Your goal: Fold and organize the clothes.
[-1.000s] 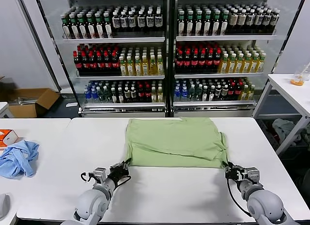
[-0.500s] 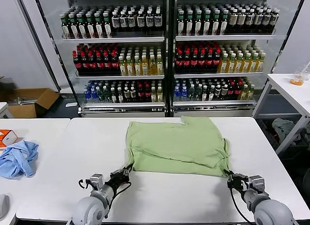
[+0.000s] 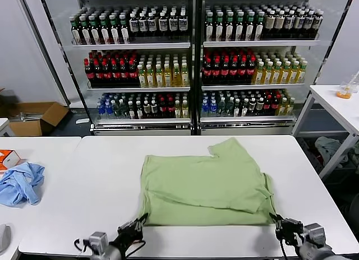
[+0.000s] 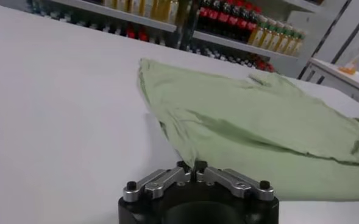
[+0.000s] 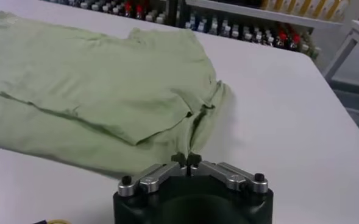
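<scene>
On the white table (image 3: 84, 187) directly in front of the robot lies a light green short-sleeved cotton shirt (image 3: 205, 187), partly folded, its near edge doubled and running close to the table's front edge. One sleeve juts toward the shelves behind. Neither its collar nor buttons show from this side.

At the near-left corner of the shirt, the left gripper (image 4: 192, 168) has its jaws pressed together on the fabric, seen clearly in the left wrist view. At the near-right corner, the right gripper (image 5: 186, 160) is likewise closed on the hem, where the cloth bunches into a ridge. Both grippers sit low, almost at the table's edge in the head view.

Risks, as a judgement: the pinches look thin, taking only a little fabric, so a corner could slip free if either arm lifts or pulls unevenly. If one side travels ahead of the other, the fold would skew and the loose sleeve could crumple. With the shirt this near the front edge, further pulling toward the robot might drag it off.

Far to the left, a small crumpled light blue garment (image 3: 21, 182) lies well apart, beside an orange and white box (image 3: 8, 158).
</scene>
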Action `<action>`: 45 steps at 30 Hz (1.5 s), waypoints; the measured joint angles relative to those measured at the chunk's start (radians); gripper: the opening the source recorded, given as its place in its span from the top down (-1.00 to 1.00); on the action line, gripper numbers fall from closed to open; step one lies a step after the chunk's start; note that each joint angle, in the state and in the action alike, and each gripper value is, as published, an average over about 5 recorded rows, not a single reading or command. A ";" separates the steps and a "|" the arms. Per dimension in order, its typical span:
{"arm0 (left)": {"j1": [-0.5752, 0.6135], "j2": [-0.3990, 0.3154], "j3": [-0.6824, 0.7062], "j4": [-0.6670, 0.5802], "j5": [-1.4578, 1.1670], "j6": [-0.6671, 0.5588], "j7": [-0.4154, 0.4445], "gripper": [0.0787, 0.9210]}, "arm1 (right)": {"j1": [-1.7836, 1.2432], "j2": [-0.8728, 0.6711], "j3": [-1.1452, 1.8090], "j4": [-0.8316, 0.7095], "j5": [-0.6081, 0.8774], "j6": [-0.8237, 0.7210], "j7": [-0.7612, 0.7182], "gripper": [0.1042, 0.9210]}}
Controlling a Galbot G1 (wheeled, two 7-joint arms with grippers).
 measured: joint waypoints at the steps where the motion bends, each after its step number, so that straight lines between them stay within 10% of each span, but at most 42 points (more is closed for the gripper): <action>1: 0.020 0.003 -0.008 -0.014 0.005 0.001 -0.001 0.95 | -0.011 -0.001 0.008 0.008 -0.002 0.000 0.000 0.88; 14: 0.126 0.063 -0.115 -0.131 0.016 -0.001 -0.008 0.21 | 0.035 -0.049 0.039 0.033 0.051 0.030 0.024 -0.02; 25: -0.105 0.152 -0.081 0.000 -0.047 0.000 -0.059 -0.55 | 0.522 -0.037 -0.255 -0.190 0.127 0.002 0.064 -0.71; 45: -0.724 0.128 0.243 0.466 -0.072 0.052 -0.118 -0.77 | 1.251 0.134 -0.749 -0.752 0.159 -0.044 0.034 -0.76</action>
